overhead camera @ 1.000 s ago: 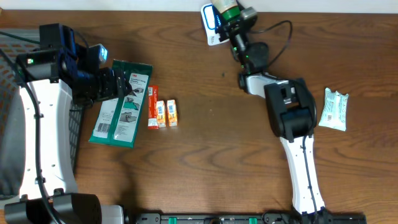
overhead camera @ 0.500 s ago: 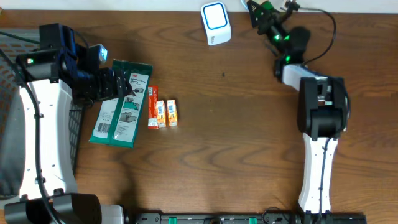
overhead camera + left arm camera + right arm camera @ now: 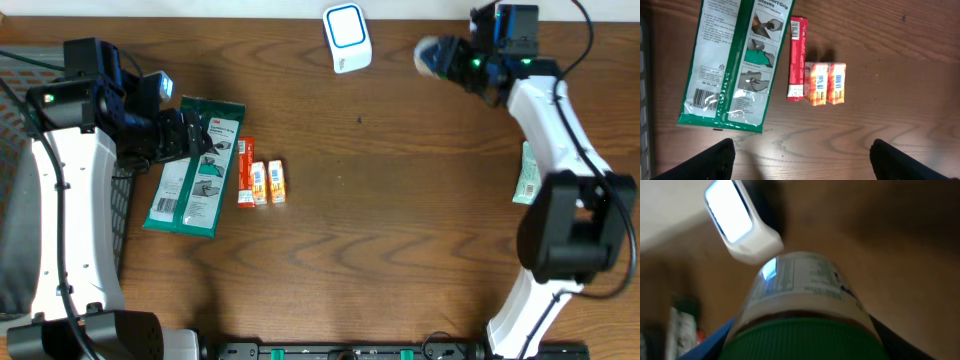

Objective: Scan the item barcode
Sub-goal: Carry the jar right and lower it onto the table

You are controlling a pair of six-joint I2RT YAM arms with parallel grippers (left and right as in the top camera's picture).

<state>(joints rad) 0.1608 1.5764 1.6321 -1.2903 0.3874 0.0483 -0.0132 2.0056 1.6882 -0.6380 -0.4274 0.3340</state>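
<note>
Bottle: green-capped, white label, held cap-end in the right gripper. It hangs in the air to the right of the scanner, clear of it.
Right jaws: clamped on the bottle at the cap end, one finger on either side in the wrist view.
Change, bottle: a second ago it sat right at the scanner; it has since gone right and then a little toward the table's near side.
Change, right arm: it has swung from the table's centre out to the right edge and now crosses over the white pack.
Label facing: in the wrist view the label side shows the lit scanner window beyond it. The view is blurred, and no barcode can be made out.
Meaning for task: probably one pass at the window is done and the bottle is backing off. It cannot be told whether the code was read.
Left gripper: unchanged over the last second, above the gloves pack.
Left jaws: wide apart, holding nothing.
Waiting items: gloves pack, red box and two orange boxes lie side by side on the table, unmoved.
</note>
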